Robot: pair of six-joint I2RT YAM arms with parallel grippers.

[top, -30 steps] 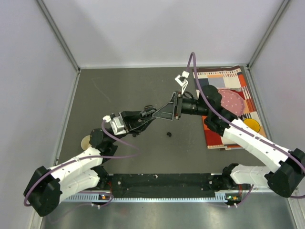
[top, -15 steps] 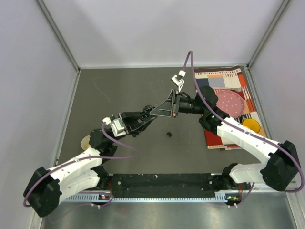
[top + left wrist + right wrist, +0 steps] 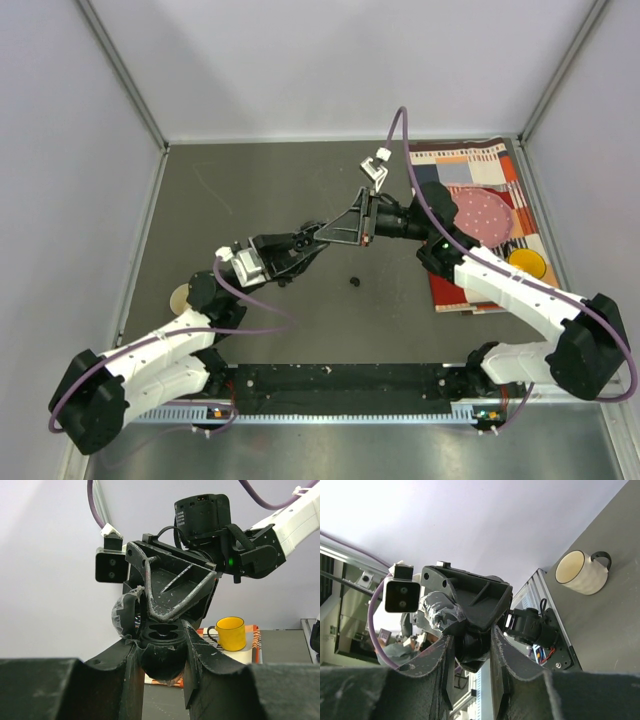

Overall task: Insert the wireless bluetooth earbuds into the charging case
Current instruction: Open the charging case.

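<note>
The black round charging case (image 3: pixel 161 657) hangs in mid-air over the middle of the table, its two dark wells facing up. My left gripper (image 3: pixel 161 639) is shut on its body. My right gripper (image 3: pixel 471 641) comes in from the opposite side, and its fingers press the same case (image 3: pixel 476 652) from both sides. In the top view the two grippers meet tip to tip, left gripper (image 3: pixel 314 237) and right gripper (image 3: pixel 328 235). The case's tape-wrapped lid (image 3: pixel 123 616) stands open beside it. One tiny black earbud (image 3: pixel 353 281) lies on the table just below them. I see no other earbuds.
A patterned cloth (image 3: pixel 470 160) lies at the right with a pink dotted piece (image 3: pixel 487 212) and a yellow mug (image 3: pixel 527 264) on it. A cream mug (image 3: pixel 181 297) stands by the left arm. The arm bases and a black rail (image 3: pixel 340 385) line the near edge.
My right gripper has shifted slightly left and up toward the left one, and its jaws have narrowed onto the case. The left gripper has held still.
</note>
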